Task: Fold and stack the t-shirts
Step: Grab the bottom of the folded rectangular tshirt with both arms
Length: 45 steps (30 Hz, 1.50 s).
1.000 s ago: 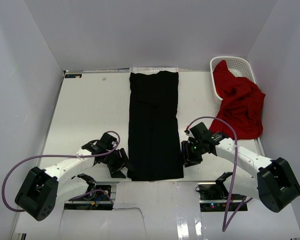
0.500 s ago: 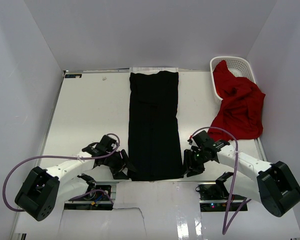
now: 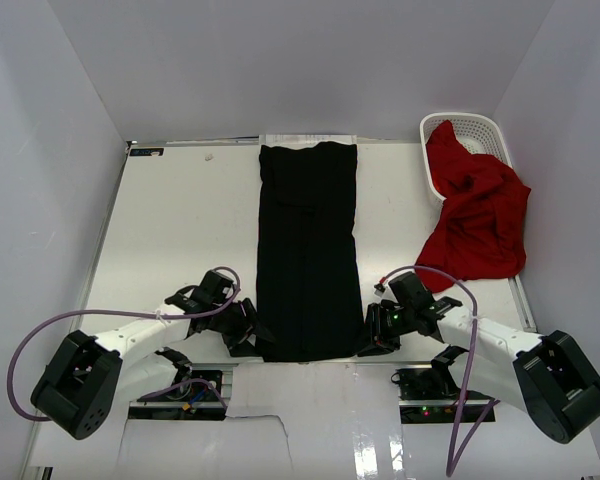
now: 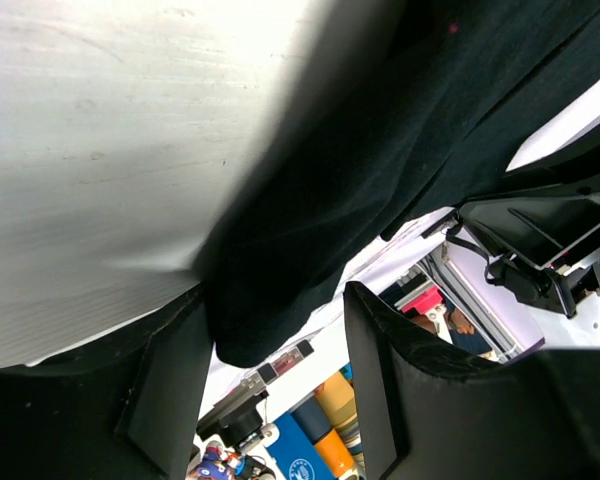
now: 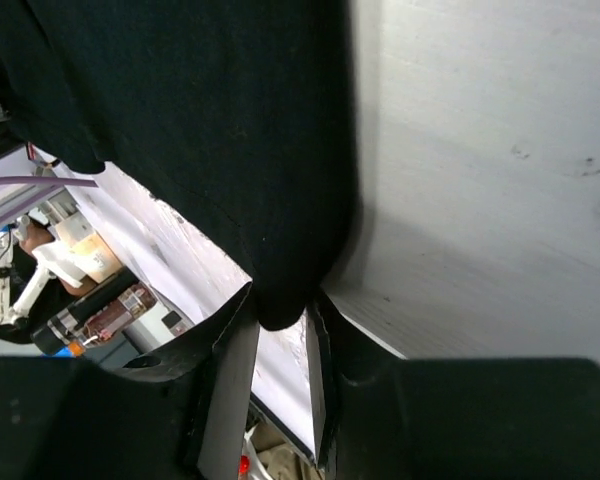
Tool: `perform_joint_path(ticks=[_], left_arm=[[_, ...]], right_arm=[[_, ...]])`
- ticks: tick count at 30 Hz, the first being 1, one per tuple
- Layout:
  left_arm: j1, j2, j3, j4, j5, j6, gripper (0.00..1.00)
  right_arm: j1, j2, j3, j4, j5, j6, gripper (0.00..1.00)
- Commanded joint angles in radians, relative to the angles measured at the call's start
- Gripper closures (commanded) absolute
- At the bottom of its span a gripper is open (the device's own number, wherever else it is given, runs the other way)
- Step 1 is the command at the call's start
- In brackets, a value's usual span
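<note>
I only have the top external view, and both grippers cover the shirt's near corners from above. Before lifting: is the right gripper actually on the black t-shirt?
Observer: In the right wrist view, the right gripper has its fingers close on both sides of the black t-shirt's near corner. The corner is not pinched yet; only its tip is between them.
Operator: And the left side?
Observer: In the left wrist view, the left gripper is open. The other near corner lies between its wide-set fingers, which are not closed on it.
</note>
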Motion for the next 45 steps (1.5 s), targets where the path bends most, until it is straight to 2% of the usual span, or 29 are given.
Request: perform_joint_path(ticks=[1,10,13,18,21,25,28,30,33,40,45], left_arm=[[-0.003,-0.007,-0.052,0.006,-0.097,0.011,0.36],[-0.003,-0.037,-0.092,-0.012,-0.079,0.019,0.36],[-0.003,-0.056,-0.098,-0.035,-0.092,0.022,0.36],[-0.003,-0.06,-0.114,-0.031,-0.102,0.017,0.37],[-0.003,-0.047,-0.118,-0.016,-0.106,0.016,0.39],[-0.003,-0.031,-0.121,0.004,-0.103,0.02,0.44],[-0.003,-0.034,-0.127,0.014,-0.102,0.02,0.55],[-0.003,-0.04,-0.133,0.018,-0.102,0.017,0.63],[-0.003,-0.04,-0.144,0.03,-0.102,0.013,0.67],[-0.003,-0.014,-0.143,0.066,-0.079,0.019,0.74],[-0.003,0.041,-0.078,0.092,-0.02,0.056,0.75]], right_arm=[[0.004,-0.005,-0.015,-0.05,0.149,-0.021,0.69],[0.003,-0.028,0.071,-0.195,0.261,-0.081,0.59],[0.003,-0.018,0.08,-0.202,0.275,-0.095,0.59],[0.004,0.013,0.054,-0.143,0.247,-0.087,0.69],[0.003,0.025,0.037,-0.119,0.241,-0.084,0.77],[0.003,0.03,0.036,-0.117,0.232,-0.087,0.82],[0.003,0.019,0.037,-0.123,0.23,-0.087,0.92],[0.003,0.018,0.04,-0.125,0.23,-0.087,0.92],[0.003,0.018,0.045,-0.126,0.227,-0.089,0.92],[0.003,0.013,0.072,-0.149,0.207,-0.096,0.92],[0.004,0.013,0.123,-0.183,0.183,-0.116,0.92]])
